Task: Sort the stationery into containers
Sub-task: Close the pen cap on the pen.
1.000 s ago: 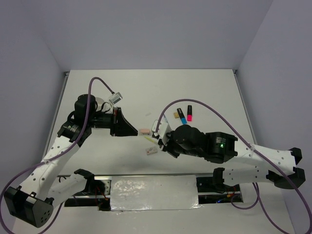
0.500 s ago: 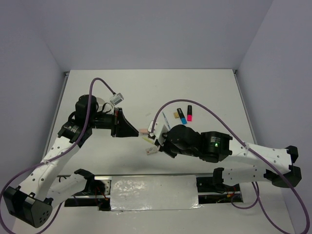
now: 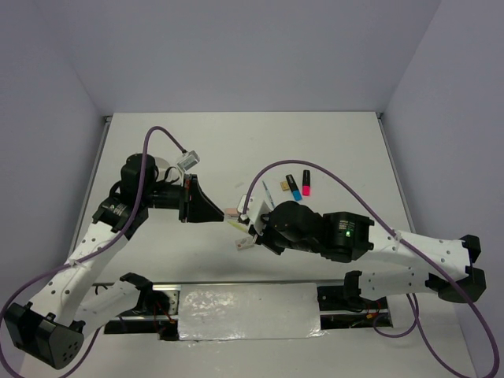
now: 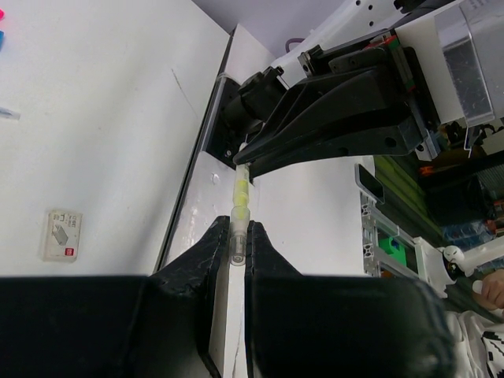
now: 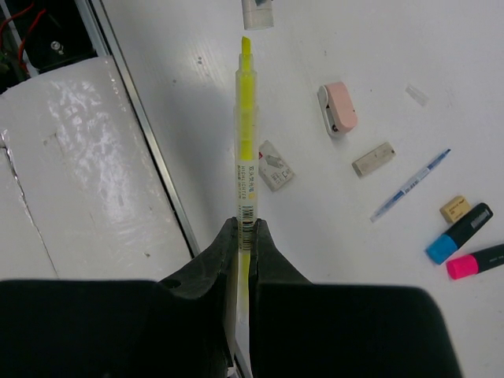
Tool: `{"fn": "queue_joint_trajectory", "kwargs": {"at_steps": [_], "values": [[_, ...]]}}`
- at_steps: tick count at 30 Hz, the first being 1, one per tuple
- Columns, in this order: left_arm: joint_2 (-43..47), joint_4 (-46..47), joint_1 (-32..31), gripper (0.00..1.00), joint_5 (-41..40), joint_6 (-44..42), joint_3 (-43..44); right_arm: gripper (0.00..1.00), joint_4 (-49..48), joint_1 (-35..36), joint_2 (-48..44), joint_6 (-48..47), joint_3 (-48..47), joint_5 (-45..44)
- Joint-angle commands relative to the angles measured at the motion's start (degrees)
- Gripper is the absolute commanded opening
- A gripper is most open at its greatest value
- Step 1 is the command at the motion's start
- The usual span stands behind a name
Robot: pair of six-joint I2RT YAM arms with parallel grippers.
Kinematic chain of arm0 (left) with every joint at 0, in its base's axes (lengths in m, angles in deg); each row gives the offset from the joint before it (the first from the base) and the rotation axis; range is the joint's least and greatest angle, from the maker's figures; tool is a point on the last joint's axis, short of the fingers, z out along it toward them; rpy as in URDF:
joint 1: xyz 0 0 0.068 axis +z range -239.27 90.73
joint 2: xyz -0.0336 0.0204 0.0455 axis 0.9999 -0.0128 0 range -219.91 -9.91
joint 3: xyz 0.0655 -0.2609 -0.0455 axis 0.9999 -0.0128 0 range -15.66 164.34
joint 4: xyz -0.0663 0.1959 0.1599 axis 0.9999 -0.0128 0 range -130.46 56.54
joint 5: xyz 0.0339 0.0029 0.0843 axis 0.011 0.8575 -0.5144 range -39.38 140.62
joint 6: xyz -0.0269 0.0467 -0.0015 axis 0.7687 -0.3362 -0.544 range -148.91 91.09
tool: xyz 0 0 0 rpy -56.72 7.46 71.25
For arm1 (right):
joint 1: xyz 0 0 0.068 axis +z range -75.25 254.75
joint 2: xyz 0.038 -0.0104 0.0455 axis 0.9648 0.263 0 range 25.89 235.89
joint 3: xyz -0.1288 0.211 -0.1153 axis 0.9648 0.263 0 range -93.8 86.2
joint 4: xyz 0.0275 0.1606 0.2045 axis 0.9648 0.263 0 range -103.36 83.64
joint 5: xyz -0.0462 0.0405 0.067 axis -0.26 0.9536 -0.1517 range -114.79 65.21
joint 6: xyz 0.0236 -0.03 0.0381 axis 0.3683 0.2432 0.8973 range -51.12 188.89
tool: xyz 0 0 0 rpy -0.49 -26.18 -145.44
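- Mostly a quiet sec; the only real change is on the R side. Far left: white round thing half hidden behind L arm. Prob. the container, can't confirm.
- L gripper: no shift. Jaws pinched shut on the clear end of the yellow-green pen, held off the table near centre.
- R wrist view shows the pen's bare yellow tip w/ a whitish cap-like piece just beyond it. Joined or apart, can't tell.
- Pink stapler lies on the table by the meeting point, untouched.
- R gripper: slid left toward L gripper, then settled. Jaws clamped on the pen barrel. Both arms on one pen reads as capping or hand-over, so no drop-off yet.
- Further right, same spots: blue pen, blue highlighter, pink highlighter. All still unsorted.
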Motion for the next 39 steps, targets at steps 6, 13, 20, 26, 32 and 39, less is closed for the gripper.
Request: {"fn": "queue_joint_trajectory", "kwargs": {"at_steps": [6, 13, 20, 26, 32, 39], "values": [[1.22, 1.73, -0.76, 0.00, 1.55, -1.56, 0.86, 0.00, -2.72, 0.39, 0.60, -0.32, -3.48, -0.73], [1.40, 0.86, -0.85, 0.00, 0.76, -2.35, 0.68, 0.00, -2.81, 0.39, 0.33, -0.40, -3.30, -1.17], [1.05, -0.46, -0.85, 0.00, -1.09, -3.14, 1.74, 0.00, -1.93, 0.39, 0.16, 0.21, -2.25, -0.82], [0.52, 1.91, -0.85, 0.00, -1.53, -1.56, 2.00, 0.00, -1.93, 0.47, -0.98, 0.91, -0.41, -1.08], [0.61, 4.01, -0.85, 0.00, -0.83, -0.42, 1.74, 0.00, -2.10, 0.39, -1.78, 0.91, 0.39, -2.14], [2.01, 4.55, -0.85, 0.00, -0.83, -0.59, 1.39, 0.00, -2.28, 0.39, -1.25, 0.56, 0.30, -3.10]]}}
